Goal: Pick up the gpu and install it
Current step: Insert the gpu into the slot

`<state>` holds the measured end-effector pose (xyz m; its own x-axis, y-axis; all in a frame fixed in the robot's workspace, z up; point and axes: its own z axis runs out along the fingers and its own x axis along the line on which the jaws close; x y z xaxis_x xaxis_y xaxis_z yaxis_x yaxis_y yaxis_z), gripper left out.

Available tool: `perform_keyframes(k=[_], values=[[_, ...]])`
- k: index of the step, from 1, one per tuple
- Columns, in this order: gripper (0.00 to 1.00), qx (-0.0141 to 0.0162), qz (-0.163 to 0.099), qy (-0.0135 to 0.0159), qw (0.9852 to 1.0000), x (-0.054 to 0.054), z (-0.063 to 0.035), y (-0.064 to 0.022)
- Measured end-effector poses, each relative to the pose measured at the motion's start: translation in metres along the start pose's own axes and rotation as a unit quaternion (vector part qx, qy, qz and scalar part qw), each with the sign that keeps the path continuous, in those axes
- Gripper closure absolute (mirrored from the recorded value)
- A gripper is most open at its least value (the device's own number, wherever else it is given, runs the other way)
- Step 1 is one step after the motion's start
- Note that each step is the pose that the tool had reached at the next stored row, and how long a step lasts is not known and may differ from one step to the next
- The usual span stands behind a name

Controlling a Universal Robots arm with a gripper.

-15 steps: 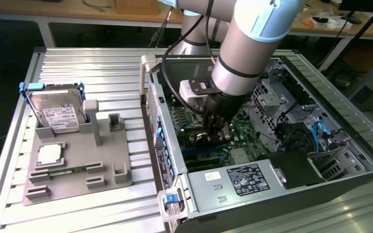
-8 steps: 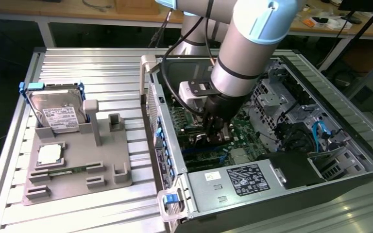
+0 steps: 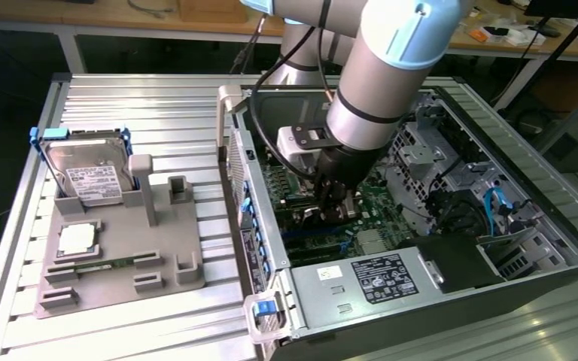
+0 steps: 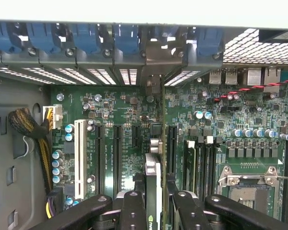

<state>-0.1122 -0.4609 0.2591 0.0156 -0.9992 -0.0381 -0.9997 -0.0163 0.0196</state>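
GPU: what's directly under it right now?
Under the GPU, held edge-on by the gripper, lies the green motherboard with its row of dark slots. The card's own edge hides the slot directly beneath, so seating cannot be judged.

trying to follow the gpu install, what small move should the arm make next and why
Probably a slow, straight push toward the motherboard. In the wrist view the gripper grips the gpu edge-on, its bracket end against the rear slot openings and its edge lined up over a long expansion slot. Whether it is fully seated cannot be told, so pressing gently seems the safest step.
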Motion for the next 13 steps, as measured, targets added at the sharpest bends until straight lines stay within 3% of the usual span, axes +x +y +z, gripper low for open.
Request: perform_keyframes(k=[7,13], values=[[0.73,-0.0003,0.0,0.0006,1.0,0.0,-0.003,0.0001],[0.73,-0.0003,0.002,-0.0006,1.0,0.0002,-0.0031,0.0002]])
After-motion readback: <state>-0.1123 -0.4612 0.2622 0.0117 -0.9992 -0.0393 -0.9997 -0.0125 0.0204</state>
